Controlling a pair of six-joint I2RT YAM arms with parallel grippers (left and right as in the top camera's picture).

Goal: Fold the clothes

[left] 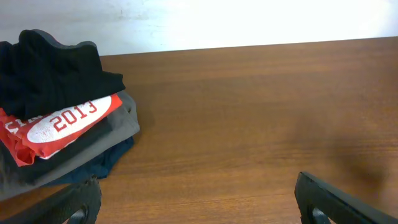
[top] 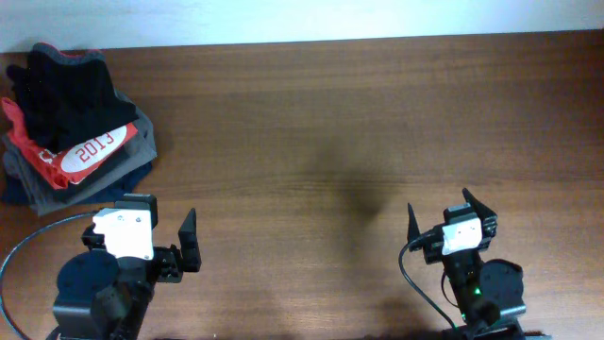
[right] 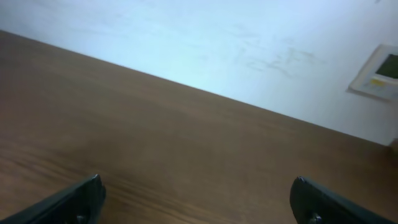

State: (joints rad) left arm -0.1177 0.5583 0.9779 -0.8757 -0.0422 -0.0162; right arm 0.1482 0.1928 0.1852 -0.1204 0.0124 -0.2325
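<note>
The black trousers (top: 66, 90) lie bunched on top of a pile of clothes at the table's far left corner, with a strip of grey waistband at their back edge. They also show in the left wrist view (left: 50, 74), upper left. My left gripper (top: 160, 215) is open and empty near the front edge, just in front of the pile and apart from it; its fingers frame bare wood in the left wrist view (left: 196, 199). My right gripper (top: 444, 208) is open and empty at the front right, over bare wood (right: 196, 196).
Under the trousers lie a red T-shirt (top: 90, 151) printed "2013" (left: 62, 121), a folded grey garment (top: 137, 146) and a navy one (top: 19, 194). The brown wooden table (top: 330, 123) ends at a white wall at the back.
</note>
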